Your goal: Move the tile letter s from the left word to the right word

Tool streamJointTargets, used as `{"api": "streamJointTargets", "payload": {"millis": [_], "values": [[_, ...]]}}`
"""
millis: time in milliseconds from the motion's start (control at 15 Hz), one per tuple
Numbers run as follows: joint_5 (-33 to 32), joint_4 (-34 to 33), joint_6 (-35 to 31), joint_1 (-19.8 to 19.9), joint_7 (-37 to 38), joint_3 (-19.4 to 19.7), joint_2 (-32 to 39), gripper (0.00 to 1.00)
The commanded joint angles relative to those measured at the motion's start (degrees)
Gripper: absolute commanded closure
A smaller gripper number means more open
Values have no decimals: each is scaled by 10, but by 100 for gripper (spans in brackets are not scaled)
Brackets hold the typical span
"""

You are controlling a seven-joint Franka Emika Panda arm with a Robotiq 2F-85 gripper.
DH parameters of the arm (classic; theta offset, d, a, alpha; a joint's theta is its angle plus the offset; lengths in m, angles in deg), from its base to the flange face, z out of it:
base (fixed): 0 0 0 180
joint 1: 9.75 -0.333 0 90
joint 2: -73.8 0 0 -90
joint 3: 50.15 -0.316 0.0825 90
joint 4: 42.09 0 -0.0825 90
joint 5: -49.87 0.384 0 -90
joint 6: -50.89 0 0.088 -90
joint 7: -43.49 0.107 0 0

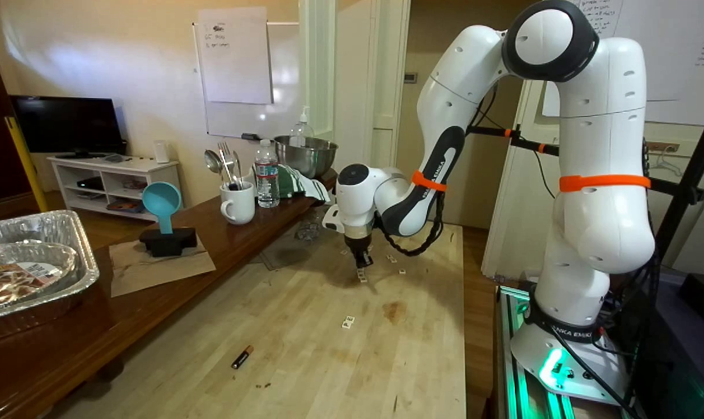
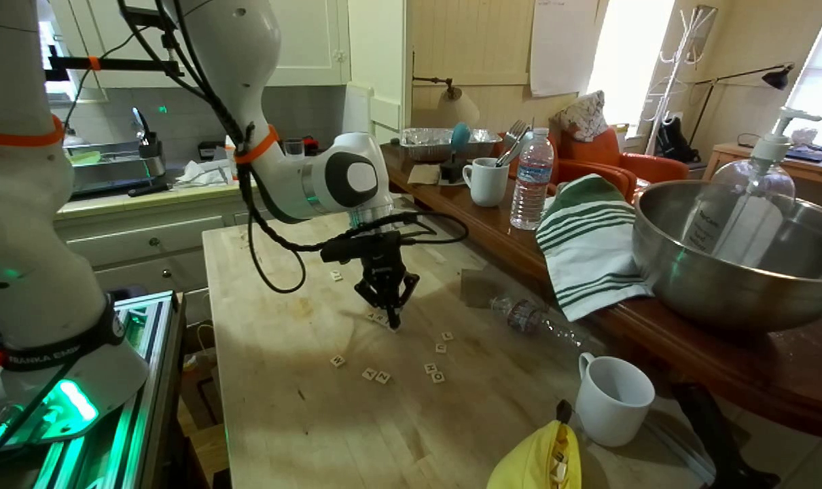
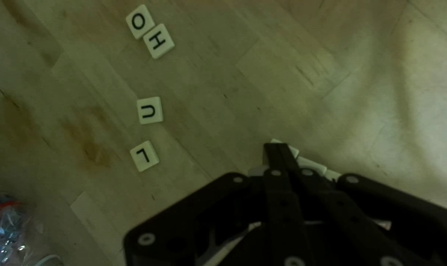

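Note:
My gripper point(image 3: 277, 147) points down with its fingertips together, right over the end of a short row of tiles point(image 3: 312, 164). No tile shows between the fingertips. The gripper also shows low at the table in both exterior views point(image 1: 362, 263) point(image 2: 392, 319). The row under it shows there too point(image 1: 362, 278) point(image 2: 377, 317). The fingers cover part of the row and its letters cannot be read. I cannot make out a letter s on any tile. A separate pair, P and E point(image 1: 347, 322), lies away from the gripper.
Tiles O point(image 3: 138, 21), H point(image 3: 159, 41), U point(image 3: 150, 110) and L point(image 3: 144, 156) lie nearby. More loose tiles point(image 2: 376, 375) lie on the table. A plastic bottle point(image 2: 530, 318), a white mug point(image 2: 615, 401), a yellow pouch point(image 2: 540, 458) and a battery point(image 1: 242, 357) are also there.

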Motion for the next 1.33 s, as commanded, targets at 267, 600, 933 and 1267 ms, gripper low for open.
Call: {"api": "streamJointTargets", "payload": {"millis": [267, 600, 933, 1267], "values": [[-2, 15, -11, 10, 5, -8, -9, 100], [0, 14, -8, 9, 4, -10, -12, 100], [10, 12, -3, 10, -4, -15, -17, 100], [32, 13, -1, 13, -17, -20, -27, 100]]}}
